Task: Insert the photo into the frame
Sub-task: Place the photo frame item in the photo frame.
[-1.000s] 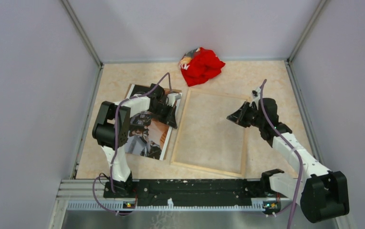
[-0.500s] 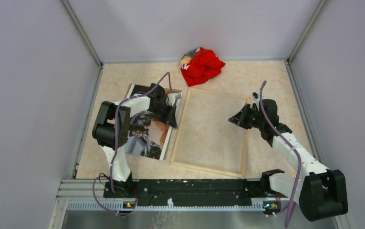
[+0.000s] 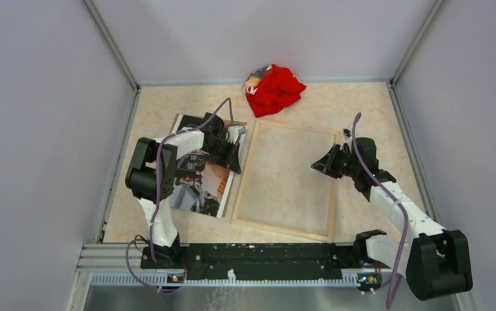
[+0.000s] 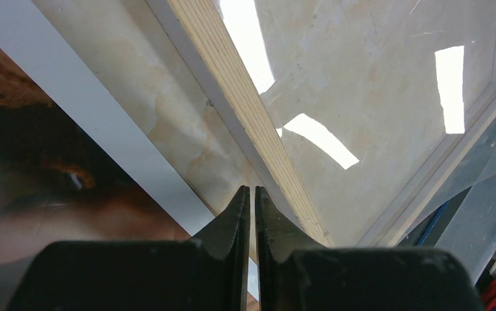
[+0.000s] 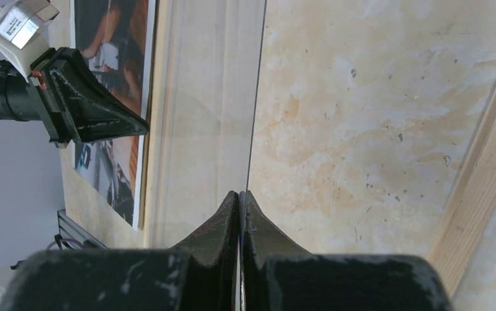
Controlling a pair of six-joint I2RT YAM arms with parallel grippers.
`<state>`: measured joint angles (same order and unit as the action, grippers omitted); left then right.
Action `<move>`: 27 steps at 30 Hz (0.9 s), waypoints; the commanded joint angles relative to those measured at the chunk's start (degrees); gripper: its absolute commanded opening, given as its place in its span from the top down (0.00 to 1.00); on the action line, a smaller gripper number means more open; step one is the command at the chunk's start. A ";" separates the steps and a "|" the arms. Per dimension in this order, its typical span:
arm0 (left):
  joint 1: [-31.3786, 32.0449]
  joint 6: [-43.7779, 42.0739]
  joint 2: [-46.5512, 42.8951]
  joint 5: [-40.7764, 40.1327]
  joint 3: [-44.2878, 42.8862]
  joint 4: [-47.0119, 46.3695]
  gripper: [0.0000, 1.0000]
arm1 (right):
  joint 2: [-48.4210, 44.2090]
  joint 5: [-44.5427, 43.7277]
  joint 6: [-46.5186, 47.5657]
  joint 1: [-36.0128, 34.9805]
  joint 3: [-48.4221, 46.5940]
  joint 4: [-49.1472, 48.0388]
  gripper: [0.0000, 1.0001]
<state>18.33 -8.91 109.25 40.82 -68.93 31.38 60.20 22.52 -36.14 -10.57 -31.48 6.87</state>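
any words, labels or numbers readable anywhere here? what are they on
Nothing can be read in any view.
White sticker on the left gripper's body: dark print, too small to read.
Red cloth: a printed patch at one edge, too blurred to read.
The photo: picture only, no words seen.

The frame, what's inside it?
Only the clear pane, pinched by the right claw, with beige table showing through. No photo yet: it lies beside the frame, partly hidden under the left arm.
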 commanded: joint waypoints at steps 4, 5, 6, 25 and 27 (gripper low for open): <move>0.22 -0.26 -1.08 0.05 -1.30 0.17 0.88 | 0.08 -0.37 0.98 0.71 -0.31 -2.37 1.00; 0.22 -0.29 -1.06 -0.03 -1.28 0.12 0.88 | 0.12 -0.31 0.92 0.79 -0.17 -2.50 1.00; 0.22 -0.32 -1.14 -0.03 -1.25 0.10 0.88 | 0.17 -0.29 0.90 0.83 -0.16 -2.68 1.00; 0.39 -0.28 -1.26 0.40 -0.95 -0.06 0.90 | 1.29 0.70 0.54 1.52 0.17 -5.78 1.00; 0.39 -0.17 -1.15 0.45 -0.81 -0.23 0.90 | 1.00 0.99 0.63 1.50 0.36 -6.42 1.00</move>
<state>18.48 -8.91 109.25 40.82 -68.93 31.35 61.60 22.41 -36.14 -9.45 -31.42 5.02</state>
